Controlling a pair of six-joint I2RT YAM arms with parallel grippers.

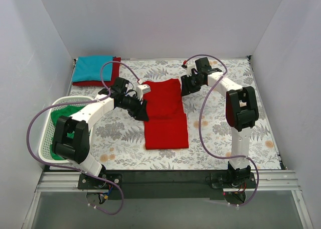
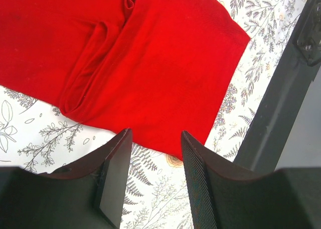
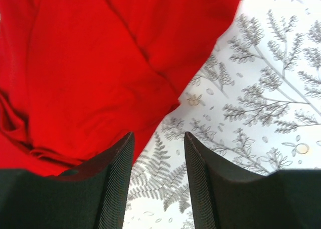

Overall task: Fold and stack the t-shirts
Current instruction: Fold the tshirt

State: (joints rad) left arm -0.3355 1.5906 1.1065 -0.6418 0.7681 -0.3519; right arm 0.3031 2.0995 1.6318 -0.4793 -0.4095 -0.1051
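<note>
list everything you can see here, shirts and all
bright red t-shirt: 1, bright red, partly folded, table centre
teal t-shirt: 1, teal blue, far left corner, on top of the dark red one
dark red t-shirt: 1, darker red, under the teal one
green t-shirt: 1, green, inside the basket
basket: 1, white lattice, left edge
tablecloth: 1, white with grey fern print
cables: 2, purple, one per arm
left claw: 1, black, open at the bright red shirt's edge
right claw: 1, black, open at its opposite side

Plain white walls (image 1: 160, 23) enclose a fern-printed tabletop (image 1: 120, 138).
</note>
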